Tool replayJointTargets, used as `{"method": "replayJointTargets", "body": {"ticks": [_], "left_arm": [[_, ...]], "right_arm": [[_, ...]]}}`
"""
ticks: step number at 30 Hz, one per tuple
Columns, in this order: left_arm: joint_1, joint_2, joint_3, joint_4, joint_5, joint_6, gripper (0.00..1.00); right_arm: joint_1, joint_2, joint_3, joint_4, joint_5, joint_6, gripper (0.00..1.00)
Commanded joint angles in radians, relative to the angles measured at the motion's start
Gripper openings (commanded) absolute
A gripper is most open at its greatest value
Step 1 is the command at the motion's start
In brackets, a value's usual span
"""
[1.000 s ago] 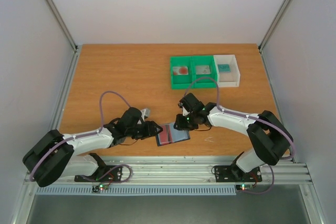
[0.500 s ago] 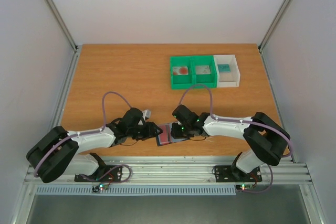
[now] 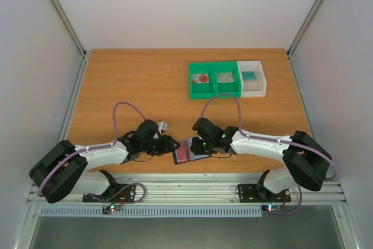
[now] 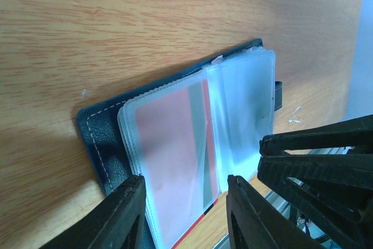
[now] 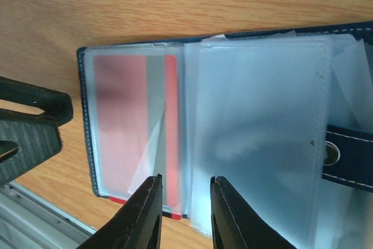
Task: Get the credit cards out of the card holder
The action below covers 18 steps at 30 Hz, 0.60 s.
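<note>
The card holder [image 3: 185, 151] lies open and flat near the table's front edge, a dark navy cover [image 4: 102, 139] with clear plastic sleeves. A red credit card [image 4: 170, 151] sits inside the left sleeve [image 5: 123, 127], its red edge poking out at the near end. My left gripper [image 4: 184, 215] is open, its fingers straddling the near end of that sleeve. My right gripper [image 5: 186, 214] hovers low over the sleeves' middle fold, jaws slightly apart with nothing between them. In the top view both grippers [image 3: 172, 144] [image 3: 200, 144] meet over the holder.
At the back right stand two green bins [image 3: 202, 80] [image 3: 226, 78] and a white bin [image 3: 252, 79], each with a small item inside. The holder's snap tab [image 5: 348, 151] points right. The metal rail [image 3: 186, 189] runs just beyond the table's front edge.
My right gripper has moved slightly toward the table's front edge, over the open holder. My left gripper's jaws have narrowed and it stayed at the holder's left side.
</note>
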Motion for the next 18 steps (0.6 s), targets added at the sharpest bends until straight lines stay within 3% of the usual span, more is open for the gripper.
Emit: {"method": "replayJointTargets", "body": {"ticks": [1,13,18], "left_arm": [[0.003,-0.005,-0.004,0.051,-0.005,-0.010,0.40],[0.003,0.051,-0.011,0.102,0.018,-0.030,0.35],[0.003,0.082,-0.010,0.115,0.013,-0.028,0.30]], "right_arm": [[0.010,-0.023,0.029,0.016,-0.022,-0.020,0.25],[0.010,0.102,0.040,0.124,-0.105,-0.022,0.20],[0.010,0.137,0.025,0.117,-0.056,-0.028,0.17]]}}
